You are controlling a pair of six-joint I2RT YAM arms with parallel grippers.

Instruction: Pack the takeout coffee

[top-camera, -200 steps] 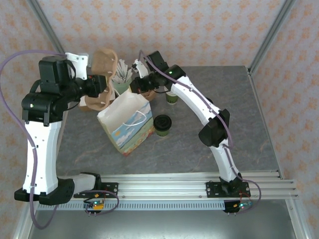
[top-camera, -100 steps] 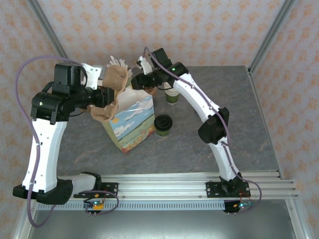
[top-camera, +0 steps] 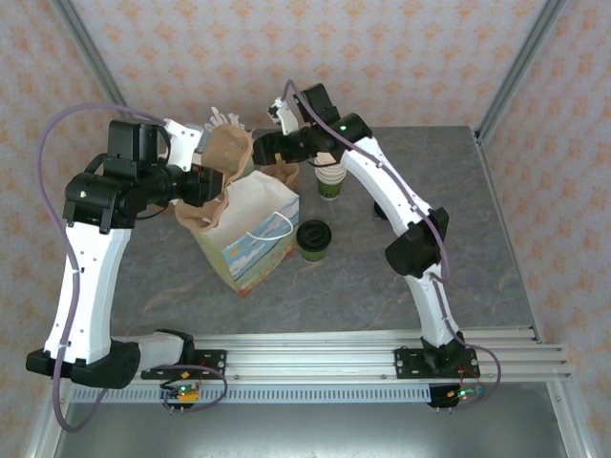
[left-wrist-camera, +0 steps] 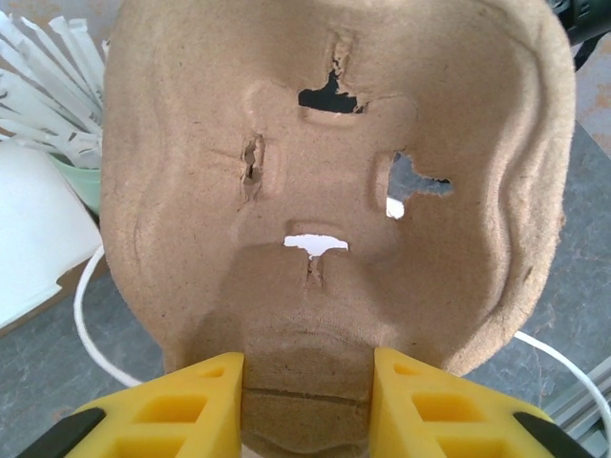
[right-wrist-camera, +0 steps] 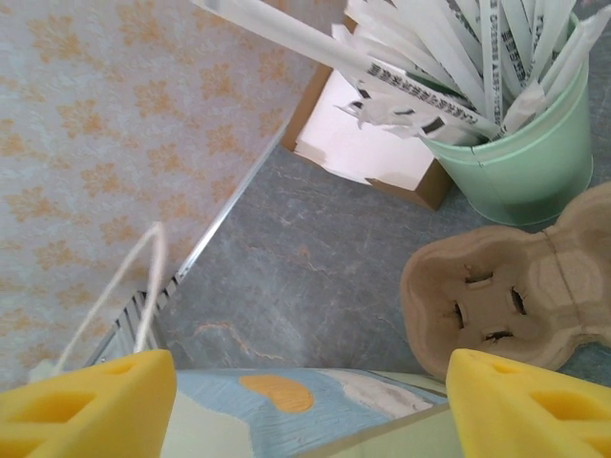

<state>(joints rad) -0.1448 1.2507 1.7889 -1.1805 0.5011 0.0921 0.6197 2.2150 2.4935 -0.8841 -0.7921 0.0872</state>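
1. The takeout coffee [top-camera: 311, 239] is standing upright on the worktop [top-camera: 458, 219] with its lid on. It is sitting just beside the paper bag [top-camera: 256, 229], at the bag's 3 o'clock, and the stack of cups [top-camera: 330, 179] is near it at 12 o'clock. Neither pincer is touching it.
2. The left pincer [top-camera: 206, 185] is clenching the pulp carrier [top-camera: 227, 155] and holding it tilted over the bag's 10 o'clock corner. The step in hand is probably seating that carrier in the bag ahead of the cup.
3. Doing it well is probably calling for turning the carrier's narrow side to the mouth. Lowering it slowly is likely mattering too, so it is not folding the bag's rim inward.
4. The right pincer [top-camera: 263, 148] is hanging released over the bag's 12 o'clock edge, grasping nothing. It is looking well placed to steady the mouth.
5. The left wrist view is settling the grip: both yellow fingers [left-wrist-camera: 181, 410] are pinching the carrier's narrow middle, a detail the top view is blurring.
6. The right wrist view is adding a second carrier [right-wrist-camera: 506, 296] lying flat on the worktop at 6 o'clock of the green bucket [right-wrist-camera: 516, 153]. The top view is leaving it hard to make out beside the arm.
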